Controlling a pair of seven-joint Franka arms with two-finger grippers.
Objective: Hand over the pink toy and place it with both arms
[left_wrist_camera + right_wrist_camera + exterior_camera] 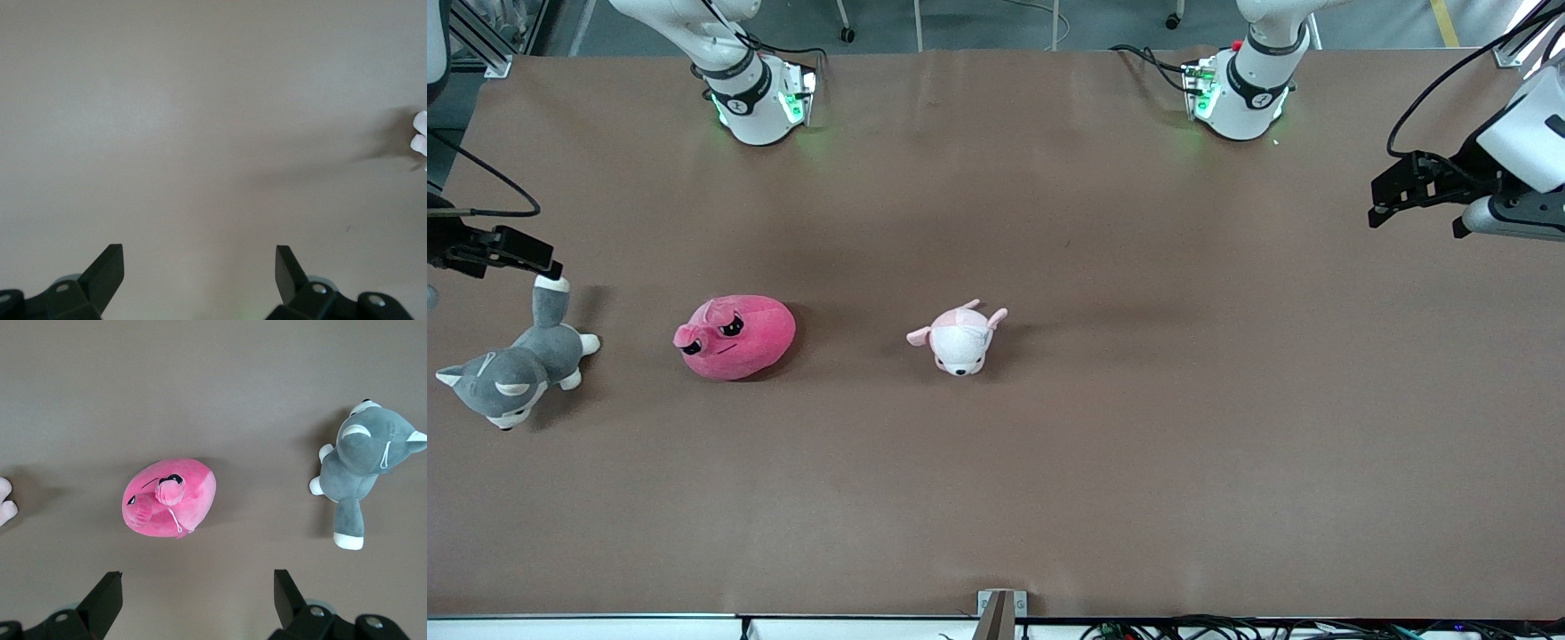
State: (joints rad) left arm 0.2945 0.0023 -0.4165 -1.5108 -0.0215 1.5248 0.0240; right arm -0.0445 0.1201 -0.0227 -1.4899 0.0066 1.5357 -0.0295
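The pink toy is a round hot-pink plush with droopy dark eyes, lying on the brown table toward the right arm's end. In the right wrist view the pink toy lies free, well clear of the fingertips. My right gripper hangs open and empty over the table edge at that end, above the husky's tail; its fingers stand wide apart with nothing between them. My left gripper hovers open and empty over bare table at the left arm's end. In the left wrist view the left gripper has only table between its fingers.
A grey-and-white husky plush lies beside the pink toy, closer to the right arm's end of the table. A pale pink-and-white puppy plush lies mid-table; its edge shows as the puppy in the left wrist view.
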